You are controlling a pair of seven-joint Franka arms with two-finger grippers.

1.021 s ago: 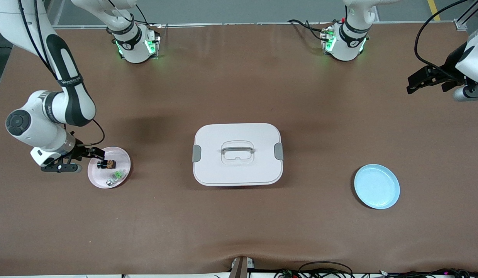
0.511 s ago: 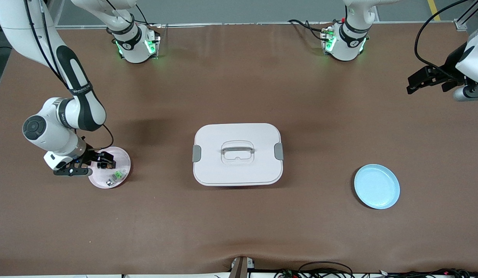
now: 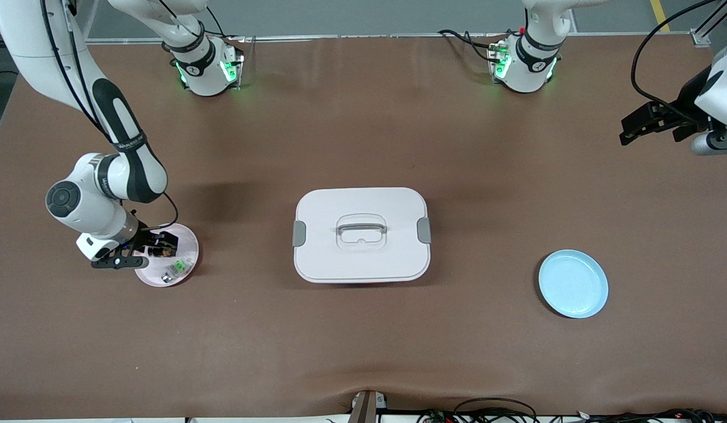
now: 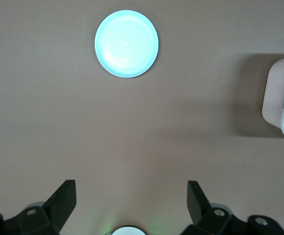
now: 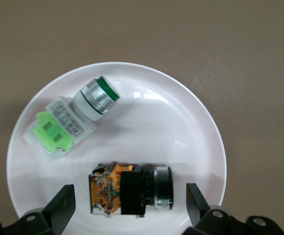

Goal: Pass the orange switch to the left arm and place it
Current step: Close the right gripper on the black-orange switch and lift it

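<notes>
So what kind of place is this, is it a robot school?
Probably a robot test lab: four white arms bolted to a brown table, with cables along its edge.

orange switch (image 5: pixel 130 190): on its side, pink plate (image 5: pixel 190 127) | box (image 3: pixel 362 234): lidded, mid-table

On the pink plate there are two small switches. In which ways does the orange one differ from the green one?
The orange switch, black-bodied with an orange block and a dark button, lies between the open fingers of the right gripper; the green-and-white switch, with a green button, lies clear of them. The orange switch lies square to the gripper, the green-and-white one at an angle. Both lie on their sides on the round pink plate, each with a silvery collar.
</notes>
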